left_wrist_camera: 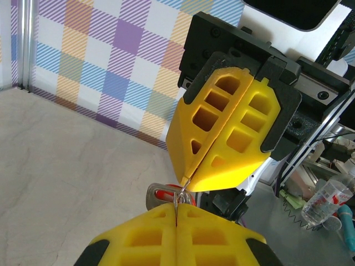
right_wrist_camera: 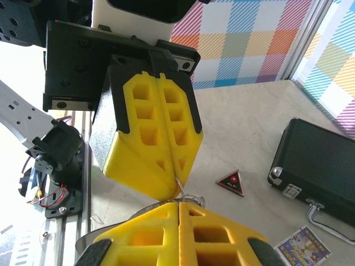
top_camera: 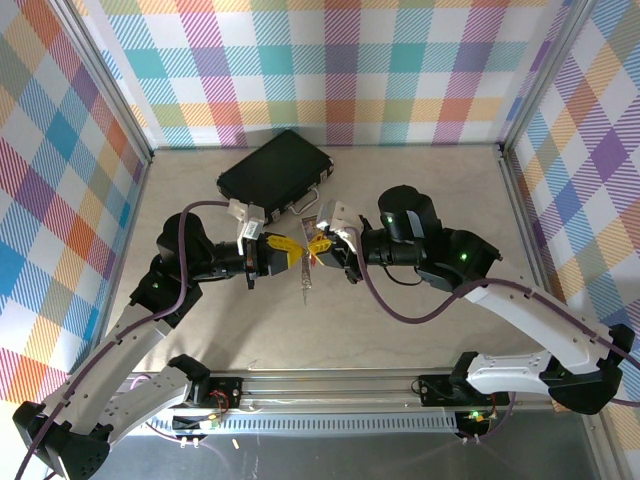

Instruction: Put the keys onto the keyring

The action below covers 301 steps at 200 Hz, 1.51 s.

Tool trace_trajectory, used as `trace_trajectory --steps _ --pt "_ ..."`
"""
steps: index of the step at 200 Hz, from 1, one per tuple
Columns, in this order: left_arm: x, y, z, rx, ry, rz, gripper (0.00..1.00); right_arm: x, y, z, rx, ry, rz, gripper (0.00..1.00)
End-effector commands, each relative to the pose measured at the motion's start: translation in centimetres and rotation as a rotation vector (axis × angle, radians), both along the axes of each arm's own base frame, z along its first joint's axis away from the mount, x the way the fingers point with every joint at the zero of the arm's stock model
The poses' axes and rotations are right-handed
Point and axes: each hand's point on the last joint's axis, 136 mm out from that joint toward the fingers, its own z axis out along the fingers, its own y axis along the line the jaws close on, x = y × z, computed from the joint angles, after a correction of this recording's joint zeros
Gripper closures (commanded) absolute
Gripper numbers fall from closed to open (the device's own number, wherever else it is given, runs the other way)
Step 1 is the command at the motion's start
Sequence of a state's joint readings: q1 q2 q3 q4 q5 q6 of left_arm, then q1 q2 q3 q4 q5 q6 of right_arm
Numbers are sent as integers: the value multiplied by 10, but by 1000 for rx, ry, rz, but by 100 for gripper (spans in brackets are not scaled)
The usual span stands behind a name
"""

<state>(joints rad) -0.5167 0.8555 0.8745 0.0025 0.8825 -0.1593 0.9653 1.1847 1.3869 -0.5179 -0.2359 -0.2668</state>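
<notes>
Thin silver-grey keyring [left_wrist_camera: 166,190], up in the air over the worktop [left_wrist_camera: 66,166], wire nipped between the tips of the left claw [left_wrist_camera: 176,213] and the right claw [left_wrist_camera: 187,178], both squeezed tight. Bright red thing hanging behind a silver metal piece, partly hidden.
</notes>
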Motion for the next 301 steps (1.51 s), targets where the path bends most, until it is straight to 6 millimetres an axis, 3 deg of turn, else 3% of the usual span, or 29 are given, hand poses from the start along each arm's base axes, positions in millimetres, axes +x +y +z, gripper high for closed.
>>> trace_trajectory --steps 1,68,134,201,270,301 --pt "-13 1 31 -50 -114 -33 100 -13 6 6 16 39 63 100" --pt "-13 2 31 -44 -113 -32 100 -20 6 9 19 33 92 100" --pt "-16 3 45 -95 -113 -30 100 -29 0 -2 12 -33 124 100" --pt "-15 5 48 -117 -118 -12 100 -26 0 -8 21 -68 115 100" --pt "-12 6 50 -142 -130 17 100 -34 3 -3 58 -64 134 77" --pt "-12 6 53 -161 -137 21 100 -34 -4 3 82 -50 94 76"
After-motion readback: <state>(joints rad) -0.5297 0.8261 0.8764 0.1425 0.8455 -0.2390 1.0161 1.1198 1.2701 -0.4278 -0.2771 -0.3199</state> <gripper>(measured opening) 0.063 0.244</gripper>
